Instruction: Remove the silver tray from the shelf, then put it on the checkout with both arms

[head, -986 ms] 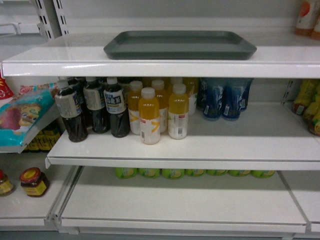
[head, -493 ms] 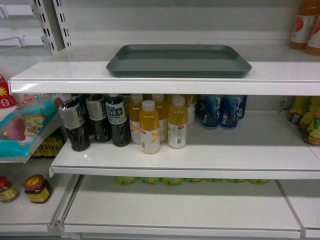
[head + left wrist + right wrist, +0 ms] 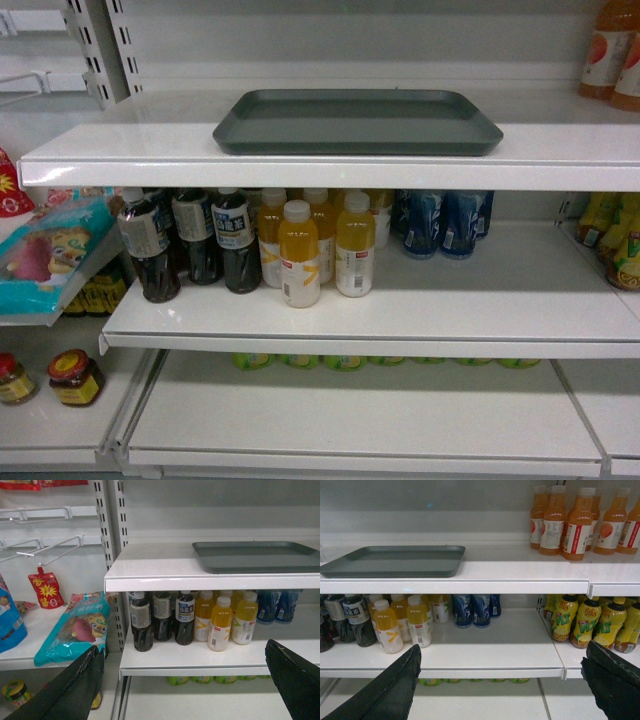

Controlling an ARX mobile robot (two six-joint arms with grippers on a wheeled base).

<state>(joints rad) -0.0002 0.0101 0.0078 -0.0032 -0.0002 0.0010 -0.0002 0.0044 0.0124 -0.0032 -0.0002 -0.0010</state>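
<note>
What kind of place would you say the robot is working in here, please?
Most likely a shop or a mock-up of one: white shelf boards stocked with rows of bottled drinks, snack packets on side racks, and a silver tray.

silver tray (image 3: 257, 556) cut off at right edge, back-row bottles (image 3: 320, 205) hidden, labels unreadable
</note>
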